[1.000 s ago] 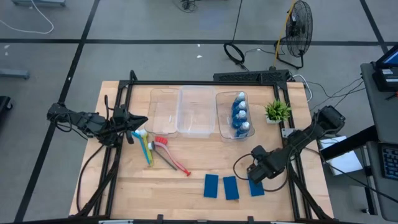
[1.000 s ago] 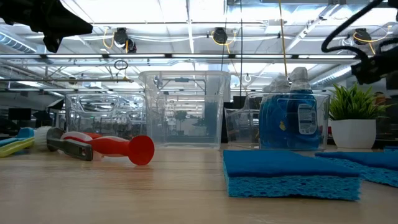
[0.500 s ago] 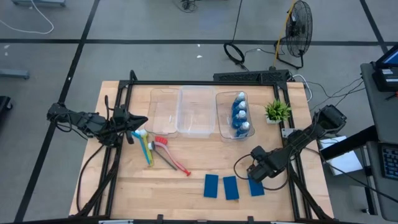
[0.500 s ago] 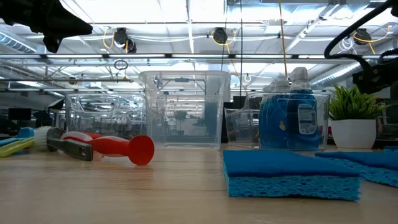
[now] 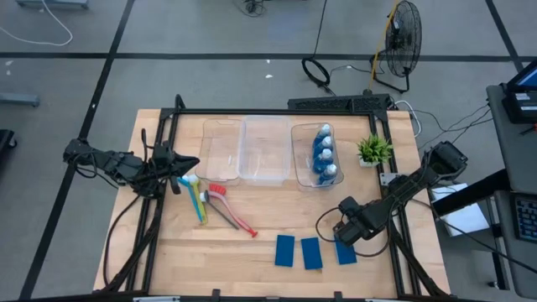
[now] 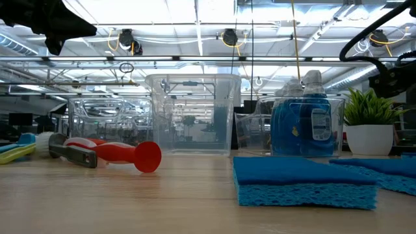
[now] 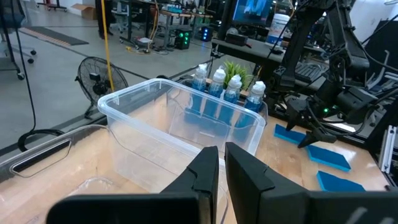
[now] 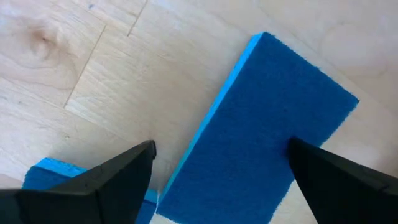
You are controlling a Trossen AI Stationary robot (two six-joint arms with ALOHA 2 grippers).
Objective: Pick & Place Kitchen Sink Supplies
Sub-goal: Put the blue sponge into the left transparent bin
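Three flat blue sponges (image 5: 312, 252) lie in a row near the table's near edge. My right gripper (image 5: 342, 236) hovers open above the rightmost sponge (image 8: 261, 130), one finger on each side of it, not touching. Blue-and-white bottles (image 5: 325, 156) stand in the right clear bin (image 5: 299, 168). The red brush (image 5: 233, 214), yellow-green brush (image 5: 200, 205) and light blue brush (image 5: 190, 179) lie flat left of centre. My left gripper (image 5: 195, 163) waits shut above the brush heads, facing the bins (image 7: 221, 168).
Three clear bins (image 5: 262, 151) stand side by side at the table's far side. A small potted plant (image 5: 374, 150) stands right of them. Bare wood lies between the brushes and the sponges. In the low view a sponge (image 6: 305, 179) fills the near right.
My right gripper has come down a little toward the rightmost sponge, then held still, staying open. The sponges, brushes and bottles have not moved.
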